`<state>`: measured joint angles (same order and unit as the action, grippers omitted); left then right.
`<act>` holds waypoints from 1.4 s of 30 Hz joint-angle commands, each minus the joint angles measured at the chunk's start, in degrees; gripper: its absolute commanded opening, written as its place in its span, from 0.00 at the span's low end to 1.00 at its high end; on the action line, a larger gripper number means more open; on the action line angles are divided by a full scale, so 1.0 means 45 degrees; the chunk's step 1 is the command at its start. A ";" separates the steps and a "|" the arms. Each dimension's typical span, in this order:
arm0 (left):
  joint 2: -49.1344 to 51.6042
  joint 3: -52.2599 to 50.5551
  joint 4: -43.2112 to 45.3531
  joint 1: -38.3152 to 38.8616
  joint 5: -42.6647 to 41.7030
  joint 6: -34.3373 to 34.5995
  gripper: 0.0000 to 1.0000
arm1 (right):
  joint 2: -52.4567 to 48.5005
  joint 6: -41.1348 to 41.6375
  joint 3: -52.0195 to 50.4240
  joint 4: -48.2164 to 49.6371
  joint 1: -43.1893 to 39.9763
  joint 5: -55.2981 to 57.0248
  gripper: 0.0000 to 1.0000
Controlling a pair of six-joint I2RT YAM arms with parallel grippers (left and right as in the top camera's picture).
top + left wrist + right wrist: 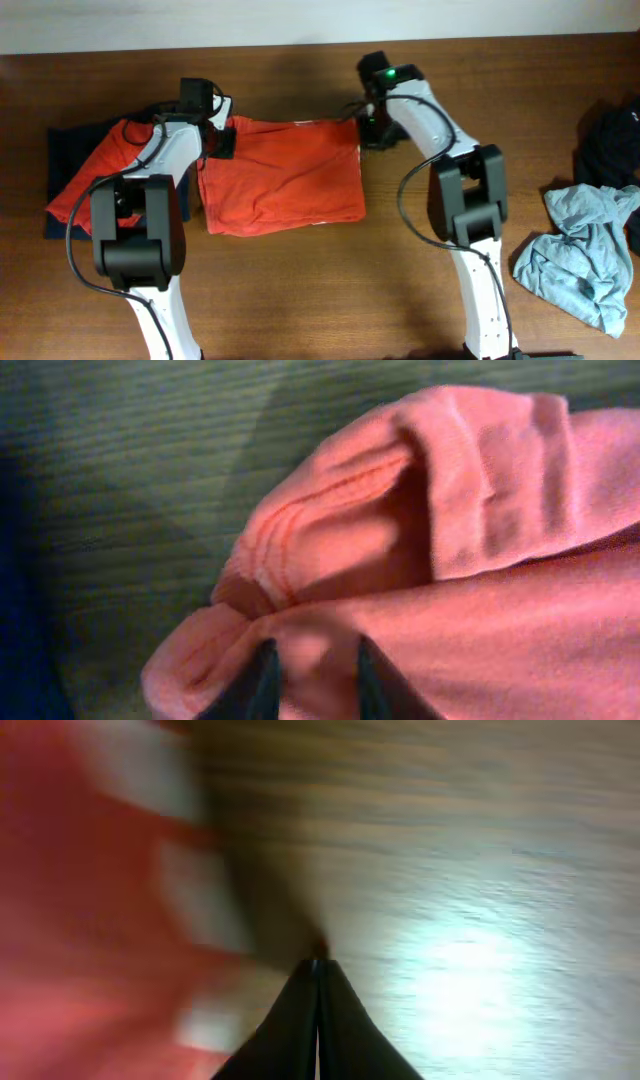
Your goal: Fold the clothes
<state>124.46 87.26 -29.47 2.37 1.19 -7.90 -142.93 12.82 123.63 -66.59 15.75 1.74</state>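
Left hand (315, 678): fingers nearly closed, still apart over the red-orange T-shirt (285, 175) at its far-left corner. Right hand (318, 982): fingers fully together, tips at the worktop (300, 300) by the shirt's far-right corner; cannot tell whether cloth is caught. White print patches (200, 910) beside it are too blurred to read. Shirt lies flat mid-worktop, roughly rectangular. Grey-blue garment (580, 260) lies crumpled well to the right.
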 commanded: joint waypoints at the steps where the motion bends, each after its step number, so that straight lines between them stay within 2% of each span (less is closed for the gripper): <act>1: 0.0529 0.1151 -0.1166 -0.0335 0.0661 -0.0078 0.43 | 0.0272 -0.0831 0.0262 -0.0549 -0.0670 -0.0457 0.05; 2: 0.0364 0.1525 -0.1540 -0.0311 0.0457 -0.0073 0.48 | 0.0544 -0.0957 0.0267 -0.0578 -0.0685 -0.0797 0.05; 4: -0.0024 0.2312 -0.2414 -0.0277 0.0253 -0.0068 0.53 | 0.1049 -0.0986 0.0267 -0.0646 -0.0685 -0.1112 0.06; 6: -0.0695 0.3366 -0.3745 -0.0253 0.0257 0.0170 0.54 | 0.1734 -0.1073 0.0267 -0.0835 -0.0670 -0.1627 0.06; 12: -0.2701 0.4799 -0.6101 -0.0253 0.0262 0.0209 0.54 | 0.2905 -0.1734 0.0267 -0.1331 -0.0651 -0.2307 0.09; 19: -0.5265 0.4872 -0.8276 -0.0253 0.0355 0.0408 0.57 | 0.4736 -0.2176 0.0267 -0.2312 -0.0646 -0.2540 0.11; 26: -0.5853 0.4595 -1.0457 -0.0253 0.0141 0.1141 0.57 | 0.6319 -0.2472 0.0257 -0.3657 0.0019 -0.2671 0.15; 31: -0.5853 0.2011 -0.9884 -0.0253 -0.0908 0.1185 0.56 | 0.6271 -0.2225 -0.0447 -0.3657 0.1054 -0.2531 0.21; 35: -0.5853 -0.1005 -0.7383 -0.0068 -0.2414 0.1180 0.56 | 0.6232 -0.1598 -0.2832 -0.1627 0.1753 -0.2453 0.22; 37: -0.5848 -0.2142 -0.6241 0.0136 -0.2463 0.1180 0.56 | 0.6232 -0.1161 -0.4046 -0.0442 0.1870 -0.2501 0.15; 40: -0.5785 -0.4080 -0.4197 0.0495 -0.2307 0.1185 0.50 | 0.6232 -0.0209 -0.6348 0.2035 0.1914 -0.3104 0.05; 42: -0.5717 -0.4872 -0.3487 0.0559 -0.2268 0.1190 0.47 | 0.6232 0.0165 -0.7446 0.3434 0.1914 -0.3691 0.04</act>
<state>98.52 70.74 -48.47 4.01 -7.35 -2.96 -115.00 8.58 97.32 -57.67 24.47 -10.59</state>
